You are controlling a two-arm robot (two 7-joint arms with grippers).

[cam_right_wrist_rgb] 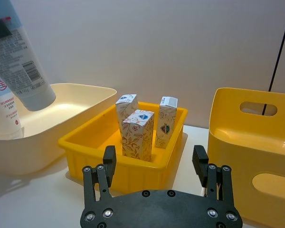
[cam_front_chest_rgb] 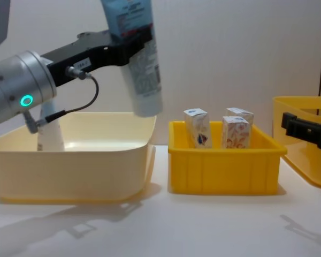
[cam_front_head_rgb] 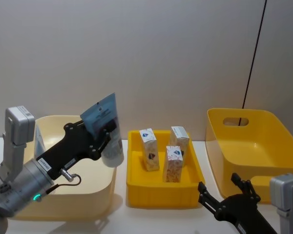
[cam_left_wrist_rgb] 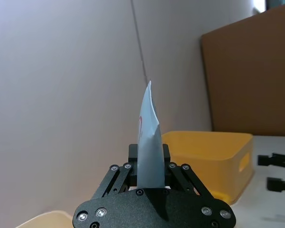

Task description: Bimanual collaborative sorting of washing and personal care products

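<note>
A cream bin (cam_front_head_rgb: 68, 202), a shallow yellow bin (cam_front_head_rgb: 161, 195) and a taller yellow bin (cam_front_head_rgb: 263, 134) with a handle cutout stand in a row on the white table (cam_front_chest_rgb: 203, 225). A grey wall (cam_front_head_rgb: 161, 58) stands behind.

The left claw (cam_front_head_rgb: 105, 134) is matte black, built of flat linked plates studded with small silver screws (cam_left_wrist_rgb: 100, 212), with a white printed label (cam_front_head_rgb: 43, 165) on its body. Behind it is a silver-grey cylindrical wrist (cam_front_chest_rgb: 16, 88) with a glowing green ring light (cam_front_chest_rgb: 26, 100), a thin black looping cable (cam_front_chest_rgb: 96, 93) and a grey boxy module (cam_front_head_rgb: 18, 126). The right claw (cam_front_head_rgb: 219, 189) has the same black linkage and silver screws, next to another grey box (cam_front_head_rgb: 285, 192).
</note>
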